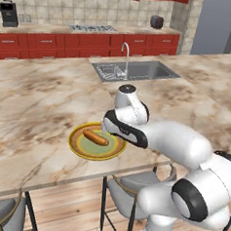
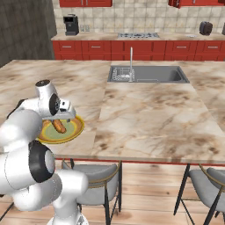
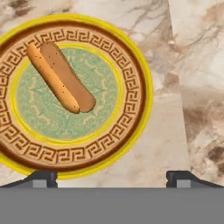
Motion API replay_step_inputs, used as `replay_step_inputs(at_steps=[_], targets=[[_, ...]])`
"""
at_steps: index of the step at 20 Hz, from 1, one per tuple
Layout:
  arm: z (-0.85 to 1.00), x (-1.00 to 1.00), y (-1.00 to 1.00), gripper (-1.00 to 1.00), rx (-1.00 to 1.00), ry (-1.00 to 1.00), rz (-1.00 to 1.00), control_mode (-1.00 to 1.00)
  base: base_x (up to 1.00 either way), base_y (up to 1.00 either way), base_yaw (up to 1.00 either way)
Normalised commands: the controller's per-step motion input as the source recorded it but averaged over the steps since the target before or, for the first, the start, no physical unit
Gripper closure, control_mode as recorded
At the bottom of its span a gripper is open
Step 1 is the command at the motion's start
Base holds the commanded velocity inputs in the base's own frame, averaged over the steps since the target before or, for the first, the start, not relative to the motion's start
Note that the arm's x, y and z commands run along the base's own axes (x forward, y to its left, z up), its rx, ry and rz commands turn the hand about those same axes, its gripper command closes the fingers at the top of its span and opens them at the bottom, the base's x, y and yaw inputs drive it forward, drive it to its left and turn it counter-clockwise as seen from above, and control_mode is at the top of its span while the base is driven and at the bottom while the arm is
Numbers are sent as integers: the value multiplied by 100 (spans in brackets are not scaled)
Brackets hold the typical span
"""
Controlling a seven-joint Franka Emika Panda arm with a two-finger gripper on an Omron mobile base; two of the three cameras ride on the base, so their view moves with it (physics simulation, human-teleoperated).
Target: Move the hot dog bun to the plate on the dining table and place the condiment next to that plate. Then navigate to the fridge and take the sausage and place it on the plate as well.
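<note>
Hand (image 3: 112,177) spread and empty above the plate (image 3: 131,131) | we see hot dog bun (image 3: 50,76), upper left of plate, on the counter (image 3: 197,65) | we judge bun done; condiment placement unconfirmed

The round plate (image 3: 131,131) has a bright yellow rim, a brown ring with a Greek-key pattern, a thin yellow inner line and a pale green ornamented centre. On it, the elongated orange-tan bun (image 3: 52,78) is speckled with dark dots, its neighbouring side darker reddish-brown. The marble surface (image 1: 35,107) is beige with brown veins.
</note>
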Motion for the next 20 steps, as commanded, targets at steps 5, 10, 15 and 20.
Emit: replay_step_inputs(at_steps=[5, 10, 15, 20], targets=[[98, -33, -20, -100, 3, -9, -9, -100, 0, 0, 0], [99, -46, -21, -100, -2, -15, -12, -100, 0, 0, 0], [74, -72, -44, -100, 1, -12, -11, -100, 0, 0, 0], [40, -89, -49, -100, 4, -16, -3, -100, 0, 0, 0]])
